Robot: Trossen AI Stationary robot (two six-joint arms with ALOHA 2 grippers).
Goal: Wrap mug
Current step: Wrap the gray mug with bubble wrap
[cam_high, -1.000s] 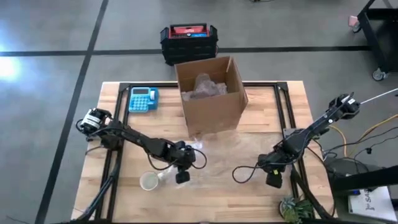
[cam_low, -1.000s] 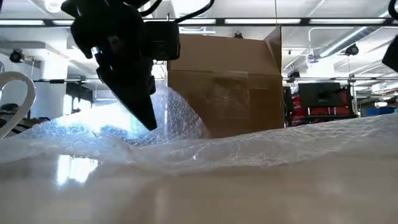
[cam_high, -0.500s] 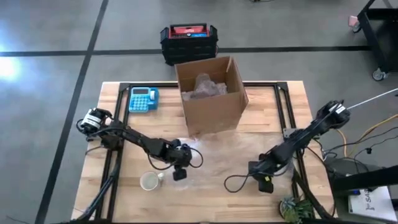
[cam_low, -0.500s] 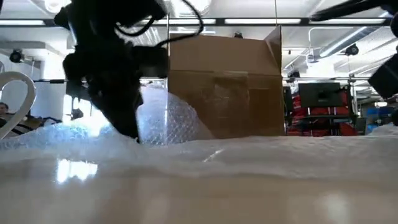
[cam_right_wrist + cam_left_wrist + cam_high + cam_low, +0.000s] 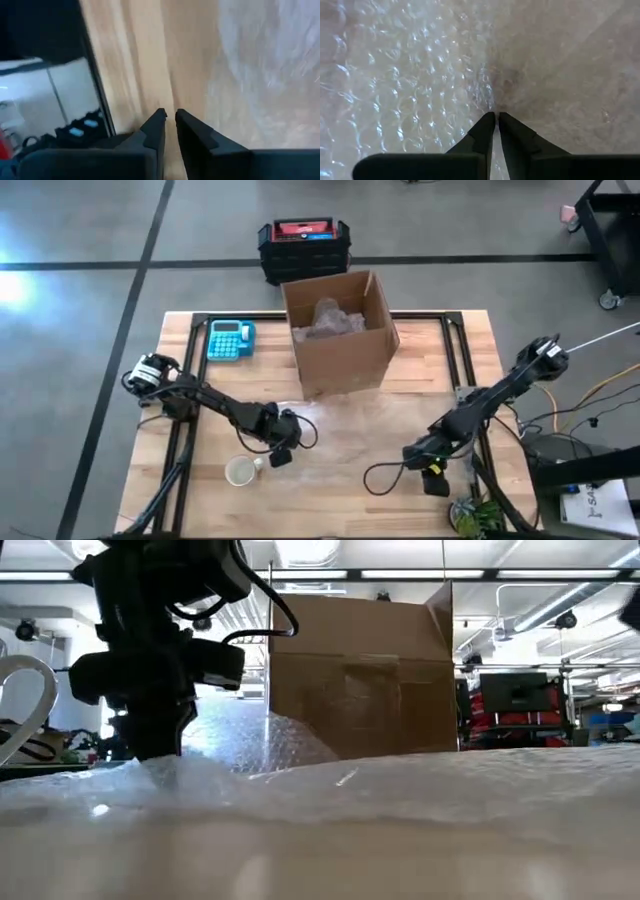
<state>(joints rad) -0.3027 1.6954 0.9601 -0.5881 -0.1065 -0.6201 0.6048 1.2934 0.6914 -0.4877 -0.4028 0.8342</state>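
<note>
A sheet of clear bubble wrap (image 5: 365,440) lies spread on the wooden table in front of a cardboard box. A pale mug (image 5: 240,471) stands mouth up on the bare wood just left of the sheet; its white handle (image 5: 40,690) shows at the low view's left edge. My left gripper (image 5: 280,452) is down at the sheet's left edge, next to the mug, shut on the wrap. My right gripper (image 5: 435,480) hangs shut above the table near the sheet's near right corner, with nothing between its fingers. My left gripper pinches the bubble wrap's left edge (image 5: 487,102) between its two fingertips, coming from above and pointing down. The wrap bunches up around the fingertips (image 5: 160,762), and a crease runs away from them across the sheet. The rest of the sheet lies slack on the table.
The open cardboard box (image 5: 340,330) with crumpled wrap inside stands at the far middle. A blue calculator (image 5: 230,338) lies far left, and a black and red crate (image 5: 303,245) sits on the floor behind. A small plant (image 5: 470,515) stands at the near right corner.
My left gripper has gone down and toward the table's left edge, closer to the mug; the wrap's left part, raised a second ago, now lies low. My right gripper swung toward the left, then back toward the near right, and rose.
</note>
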